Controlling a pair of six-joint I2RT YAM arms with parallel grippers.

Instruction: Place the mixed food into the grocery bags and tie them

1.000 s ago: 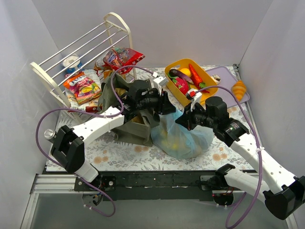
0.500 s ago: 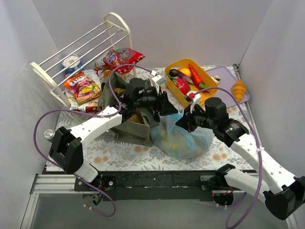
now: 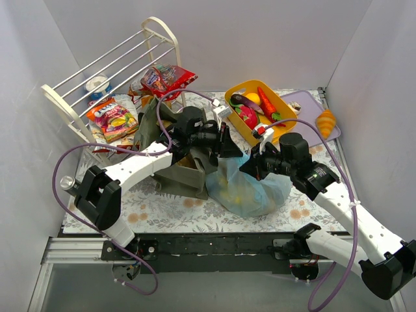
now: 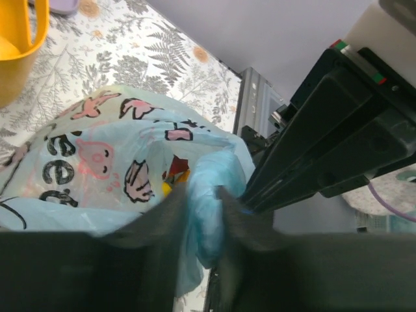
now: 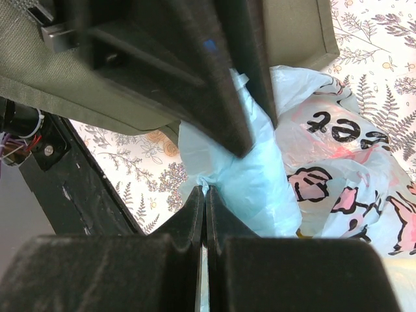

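The right gripper (image 5: 205,192), in the lower middle of its wrist view, stays pinched tight on a thin twist of the blue bag (image 3: 250,188). Over the last second the left gripper (image 4: 198,203) has barely moved in the overhead view and now has its jaws part-closed around a bunched fold of the bag's neck. With both ends held, tying looks under way. Yellow toy food (image 4: 170,186) shows through the plastic. Left of the bag slumps the olive tote (image 3: 175,174), its contents unclear. Further up, the yellow tub (image 3: 229,103) keeps an eggplant (image 3: 242,100), orange (image 3: 253,97) and red pepper (image 3: 247,116), and snack packets (image 3: 112,117) lie by the white rack (image 3: 97,71), so packing seems unfinished
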